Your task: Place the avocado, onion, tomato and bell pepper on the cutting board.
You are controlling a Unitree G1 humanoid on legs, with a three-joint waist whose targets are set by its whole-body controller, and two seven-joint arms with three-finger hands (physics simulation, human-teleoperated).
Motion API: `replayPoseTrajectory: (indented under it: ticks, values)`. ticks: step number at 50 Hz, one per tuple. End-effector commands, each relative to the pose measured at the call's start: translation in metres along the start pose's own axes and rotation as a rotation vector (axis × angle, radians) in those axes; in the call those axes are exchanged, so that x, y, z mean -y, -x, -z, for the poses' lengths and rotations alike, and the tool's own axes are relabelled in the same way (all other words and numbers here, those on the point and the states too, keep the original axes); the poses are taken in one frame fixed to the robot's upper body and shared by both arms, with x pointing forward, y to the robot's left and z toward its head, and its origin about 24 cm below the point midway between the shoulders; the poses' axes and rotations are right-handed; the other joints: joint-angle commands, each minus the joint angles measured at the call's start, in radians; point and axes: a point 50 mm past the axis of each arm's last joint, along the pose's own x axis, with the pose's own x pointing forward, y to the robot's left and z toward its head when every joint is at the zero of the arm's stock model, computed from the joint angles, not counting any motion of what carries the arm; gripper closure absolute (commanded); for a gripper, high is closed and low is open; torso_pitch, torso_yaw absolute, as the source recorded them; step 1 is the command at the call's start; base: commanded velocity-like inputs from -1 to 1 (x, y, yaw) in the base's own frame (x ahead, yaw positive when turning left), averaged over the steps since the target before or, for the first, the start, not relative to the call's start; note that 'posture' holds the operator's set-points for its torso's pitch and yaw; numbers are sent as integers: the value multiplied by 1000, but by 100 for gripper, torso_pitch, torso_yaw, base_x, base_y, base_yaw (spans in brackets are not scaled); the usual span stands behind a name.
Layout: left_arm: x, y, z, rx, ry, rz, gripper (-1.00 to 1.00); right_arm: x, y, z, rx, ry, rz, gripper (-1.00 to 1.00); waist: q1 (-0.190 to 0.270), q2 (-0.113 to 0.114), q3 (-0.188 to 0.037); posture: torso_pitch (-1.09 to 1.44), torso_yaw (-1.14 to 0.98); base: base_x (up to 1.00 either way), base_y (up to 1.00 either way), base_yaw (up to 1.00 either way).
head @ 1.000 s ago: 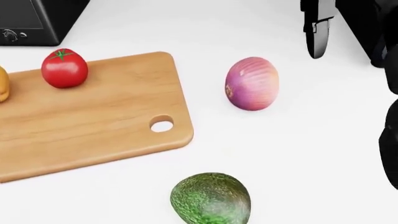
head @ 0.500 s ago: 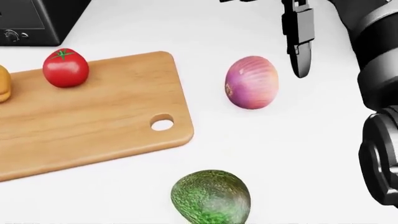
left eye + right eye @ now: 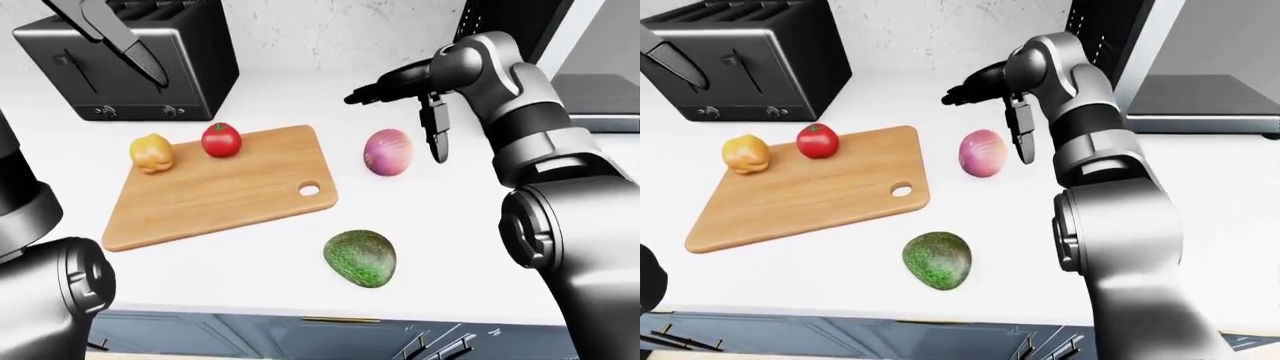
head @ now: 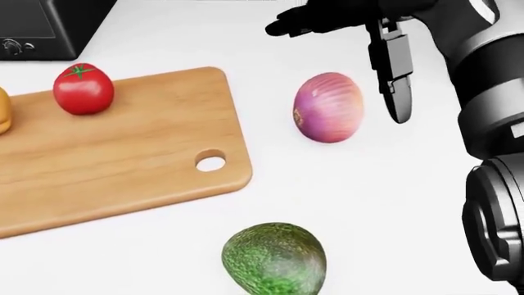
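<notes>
Since half a second ago the right hand (image 4: pixel 360 43) has pushed further left and lower in the head view, so that one dark finger reaches above the onion and another hangs straight down just right of it. The fingers (image 4: pixel 396 86) are spread wide and hold nothing.

The onion (image 4: pixel 328 107) is a smooth, egg-shaped bulb with fine pink and purple streaks, lying on the white counter (image 3: pixel 440 225) just right of the cutting board and clear of its edge. The avocado (image 3: pixel 360 258) is a pebbly green oval, nearer than the onion, off the board's near right corner. The cutting board (image 3: pixel 215 187) is a pale wooden slab with rounded corners and a round hanging hole near its right end. On its far edge sit the glossy red tomato (image 3: pixel 221 139) with a green stem, and left of it the lumpy yellow-orange bell pepper (image 3: pixel 151 152).

Far left stands a boxy black toaster (image 3: pixel 140 64) with small knobs. The left hand (image 3: pixel 105 30) is raised before it, its fingers extended and empty. A dark appliance (image 3: pixel 1180 67) stands at far right.
</notes>
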Motion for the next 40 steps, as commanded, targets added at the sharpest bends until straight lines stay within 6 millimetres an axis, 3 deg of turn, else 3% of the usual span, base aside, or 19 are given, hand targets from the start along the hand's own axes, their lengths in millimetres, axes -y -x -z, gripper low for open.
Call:
replayPoseTrajectory:
  ticks: [1,40]
  values:
    - [-12,5,-9,27,-35,-56,-100,19,13,-7,9,34,82,-100,1,2,-32,0,0,0,0,0]
    - [-16,4,-11,27,-37,-60,-100,14,5,-21,33,106,55,-100,-1,4,-32,0,0,0,0,0]
